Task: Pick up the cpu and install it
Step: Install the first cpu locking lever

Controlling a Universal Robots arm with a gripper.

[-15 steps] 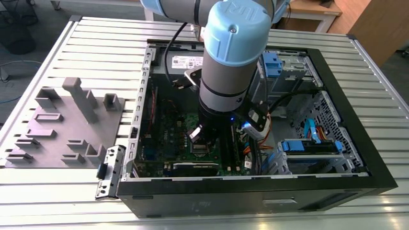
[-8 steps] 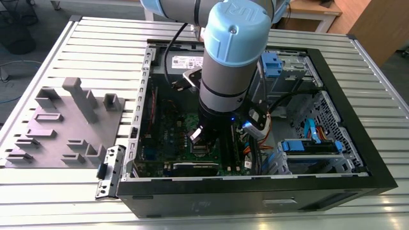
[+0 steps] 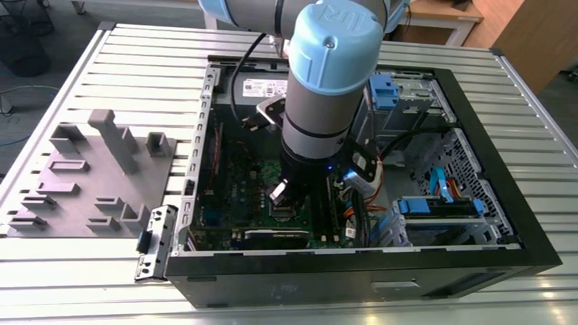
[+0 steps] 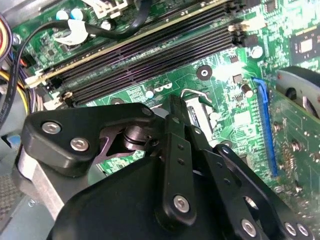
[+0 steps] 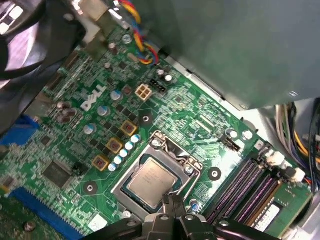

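The cpu (image 5: 150, 181), a flat square chip with a silvery-grey top, lies flat inside the metal-framed socket (image 5: 159, 141) on the green motherboard (image 5: 185, 112) in the first wrist view. My gripper (image 5: 172, 205) hangs just over the chip's near edge, fingertips drawn together with nothing between them. The second wrist view looks past the black finger linkage of the gripper (image 4: 176, 107) to part of the socket (image 4: 199, 102). In the exterior view the arm reaches straight down into the open computer case (image 3: 361, 261), with the gripper (image 3: 284, 198) low over the board.
Black memory slots (image 5: 245, 187) run right beside the socket. A blue expansion slot (image 4: 265, 125) and a card (image 4: 295, 125) lie on the other side. Cables and blue drive bays (image 3: 438, 206) crowd the case's right in the exterior view. A grey moulded tray (image 3: 91, 169) lies outside at left.
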